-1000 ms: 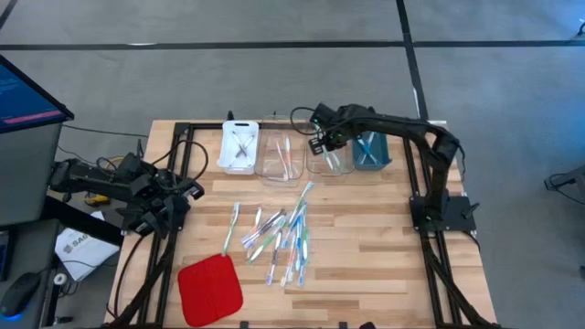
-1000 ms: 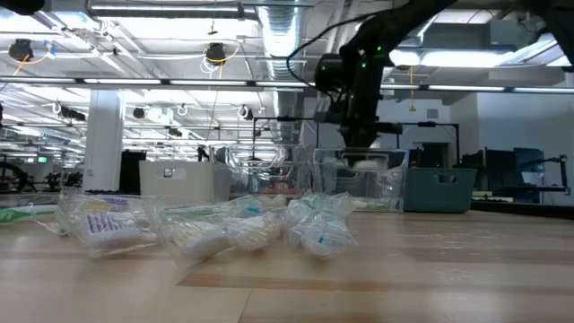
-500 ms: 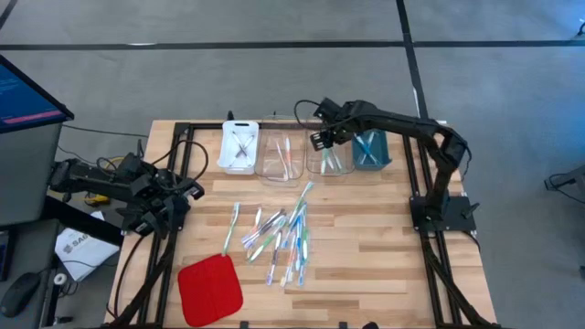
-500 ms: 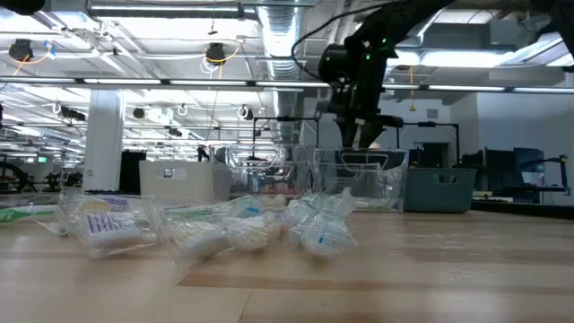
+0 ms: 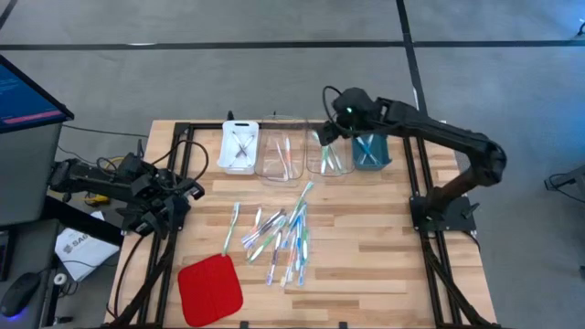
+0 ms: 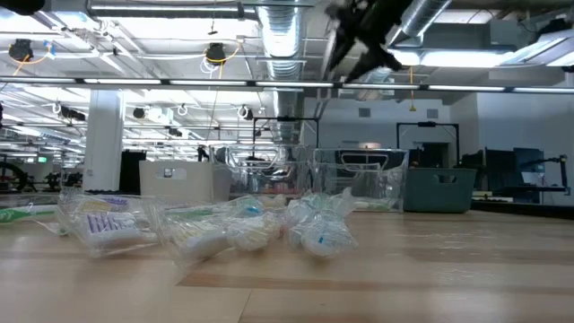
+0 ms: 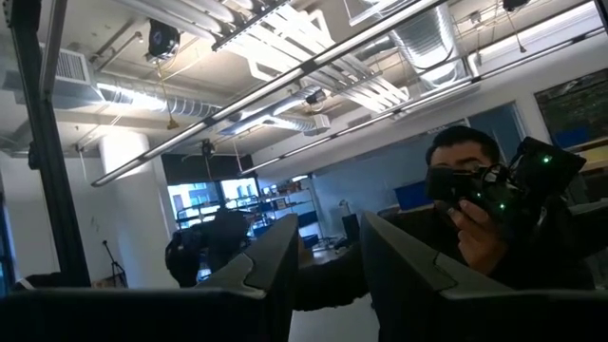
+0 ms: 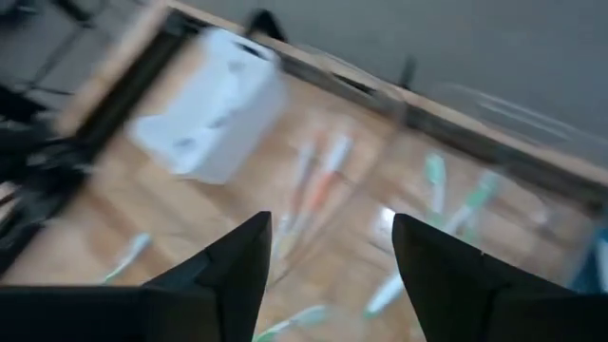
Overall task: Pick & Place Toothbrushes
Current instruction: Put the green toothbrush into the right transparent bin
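Several toothbrushes [image 5: 279,233] lie loose in a heap on the middle of the wooden table [image 5: 366,256]. More lie in four small trays along the far edge: a white tray [image 5: 239,146], two clear trays [image 5: 281,157] [image 5: 327,157] and a blue tray [image 5: 370,151]. My right gripper [image 5: 324,135] hangs high above the green-brush clear tray, open and tipped downward, with nothing between its fingers [image 8: 228,275]. My left gripper [image 5: 187,192] waits at the table's left edge, raised and pointing up into the room. Its fingers [image 7: 275,271] stand a little apart and hold nothing.
A red square pad [image 5: 210,288] lies at the near left. Black frame rails [image 5: 183,164] run along both sides of the table. A monitor [image 5: 27,91] and cables sit beyond the left edge. Bare wood lies at the near right.
My right gripper has opened and let go of a pale brush down in the clear tray. It has then risen steeply, high above the trays, drawing back toward the table's right and pointing less steeply down. The trays and the heap have stayed put.
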### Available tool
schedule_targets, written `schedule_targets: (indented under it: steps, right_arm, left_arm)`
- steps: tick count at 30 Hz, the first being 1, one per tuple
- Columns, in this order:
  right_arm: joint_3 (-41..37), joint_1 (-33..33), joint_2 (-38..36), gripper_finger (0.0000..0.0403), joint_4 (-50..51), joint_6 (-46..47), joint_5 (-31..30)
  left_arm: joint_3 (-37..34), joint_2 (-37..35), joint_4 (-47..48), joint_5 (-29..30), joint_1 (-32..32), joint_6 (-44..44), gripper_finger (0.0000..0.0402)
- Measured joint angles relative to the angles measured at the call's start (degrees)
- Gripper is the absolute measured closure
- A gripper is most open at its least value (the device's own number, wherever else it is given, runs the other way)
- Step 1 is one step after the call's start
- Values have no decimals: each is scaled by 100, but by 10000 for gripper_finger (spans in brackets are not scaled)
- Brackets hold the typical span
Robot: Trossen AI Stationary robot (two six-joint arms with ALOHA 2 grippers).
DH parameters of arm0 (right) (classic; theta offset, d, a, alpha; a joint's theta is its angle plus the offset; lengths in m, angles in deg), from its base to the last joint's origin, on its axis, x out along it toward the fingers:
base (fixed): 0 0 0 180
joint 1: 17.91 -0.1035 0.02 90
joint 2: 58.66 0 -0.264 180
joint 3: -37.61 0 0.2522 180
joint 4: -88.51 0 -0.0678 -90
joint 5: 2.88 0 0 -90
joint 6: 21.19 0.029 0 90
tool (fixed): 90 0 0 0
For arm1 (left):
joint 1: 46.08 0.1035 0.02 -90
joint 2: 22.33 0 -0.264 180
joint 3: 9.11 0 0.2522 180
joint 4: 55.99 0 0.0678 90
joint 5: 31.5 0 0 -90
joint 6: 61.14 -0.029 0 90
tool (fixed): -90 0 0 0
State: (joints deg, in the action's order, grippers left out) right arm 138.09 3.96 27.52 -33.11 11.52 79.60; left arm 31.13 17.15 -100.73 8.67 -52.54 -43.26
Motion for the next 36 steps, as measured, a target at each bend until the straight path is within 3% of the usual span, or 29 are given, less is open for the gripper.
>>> schedule_targets:
  steps: [12, 21, 26, 36]
  right_arm:
    - [5, -2149, -77, 206, 21, -32, -43]
    - [-2, -3658, 728, 221, -110, 295, -974]
    - [-1, -4087, 1298, 225, -327, 1062, -1053]
    - [-7, -4450, 2260, 223, -967, 1699, -881]
  left_arm:
    - [0, 2, -1, 5, 1, 18, 293]
    - [0, 2, -2, 76, 2, 38, 293]
    - [0, 2, -2, 76, 0, 40, 293]
    - [0, 2, -7, 74, 2, 59, 293]
